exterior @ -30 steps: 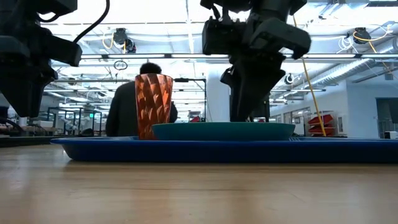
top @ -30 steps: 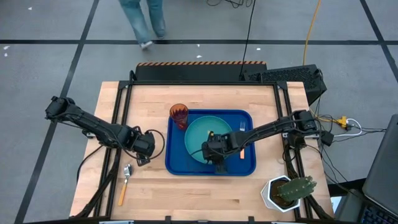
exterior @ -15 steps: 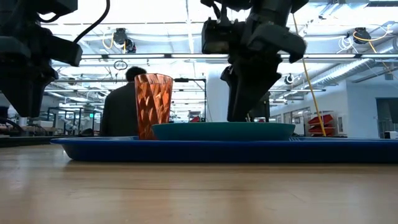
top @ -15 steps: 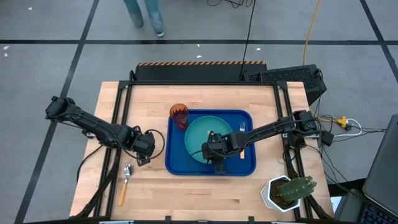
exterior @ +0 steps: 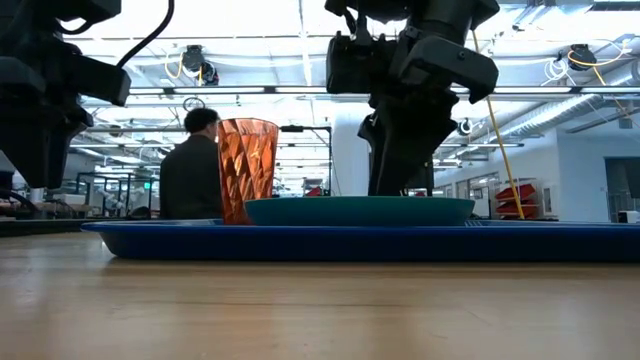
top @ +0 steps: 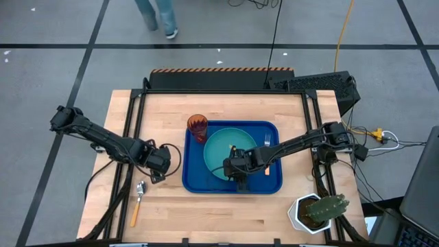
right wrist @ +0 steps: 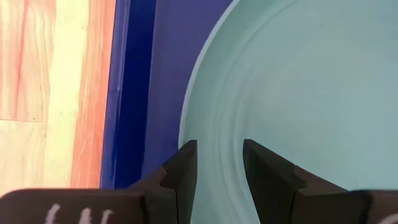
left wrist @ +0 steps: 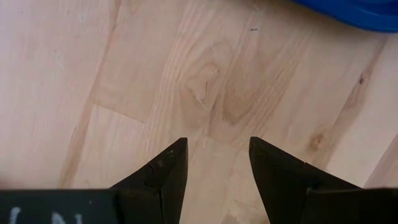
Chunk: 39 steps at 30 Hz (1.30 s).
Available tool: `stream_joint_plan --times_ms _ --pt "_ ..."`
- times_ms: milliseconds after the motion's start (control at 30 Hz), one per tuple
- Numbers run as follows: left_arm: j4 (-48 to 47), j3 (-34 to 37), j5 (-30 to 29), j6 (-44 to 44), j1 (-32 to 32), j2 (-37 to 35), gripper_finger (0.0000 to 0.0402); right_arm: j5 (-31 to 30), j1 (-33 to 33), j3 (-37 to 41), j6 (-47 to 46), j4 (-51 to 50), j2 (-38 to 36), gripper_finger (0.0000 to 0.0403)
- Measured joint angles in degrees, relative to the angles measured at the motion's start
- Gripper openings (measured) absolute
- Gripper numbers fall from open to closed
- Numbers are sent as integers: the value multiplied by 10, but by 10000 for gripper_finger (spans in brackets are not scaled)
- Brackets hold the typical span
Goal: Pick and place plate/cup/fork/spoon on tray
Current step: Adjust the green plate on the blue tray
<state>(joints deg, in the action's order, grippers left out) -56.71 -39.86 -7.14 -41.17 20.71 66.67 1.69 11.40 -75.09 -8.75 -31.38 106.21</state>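
Observation:
The blue tray (top: 193,180) lies in the middle of the table. The teal plate (top: 223,145) lies flat in it. The amber cup (top: 197,127) stands upright at the tray's far left corner. The fork (top: 267,142) lies in the tray to the right of the plate, partly under my right arm. The spoon (top: 138,199) lies on the table near the left front. My right gripper (right wrist: 217,146) is open, pointing down over the plate's near rim (right wrist: 193,118). My left gripper (left wrist: 214,142) is open and empty over bare wood left of the tray. My right gripper stands with one finger (right wrist: 185,158) over the plate's rim and the other (right wrist: 255,155) over the plate's inside. Whether either fingertip touches the plate, I cannot tell. The plate lies flat in the tray.
A white pot with a cactus (top: 319,211) stands at the table's near right corner. A person (exterior: 192,175) shows in the room behind the table, and legs pass on the floor beyond the far edge (top: 156,17). Bare wood lies along the near edge.
My right gripper has rocked slightly over the plate's near part and stays there, open. The plate, cup, fork and spoon have kept their places. The person in the room has walked on.

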Motion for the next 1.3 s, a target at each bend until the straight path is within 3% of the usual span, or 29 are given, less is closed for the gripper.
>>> stream_joint_plan --times_ms 1067,1167,1300 --pt "0 0 0 -1 0 0 175 59 0 0 -25 36 0 121" --pt "0 0 0 1 2 0 175 33 0 0 -24 13 -8 121" --pt "0 0 1 4 4 0 175 -78 -3 0 -24 -57 -47 121"
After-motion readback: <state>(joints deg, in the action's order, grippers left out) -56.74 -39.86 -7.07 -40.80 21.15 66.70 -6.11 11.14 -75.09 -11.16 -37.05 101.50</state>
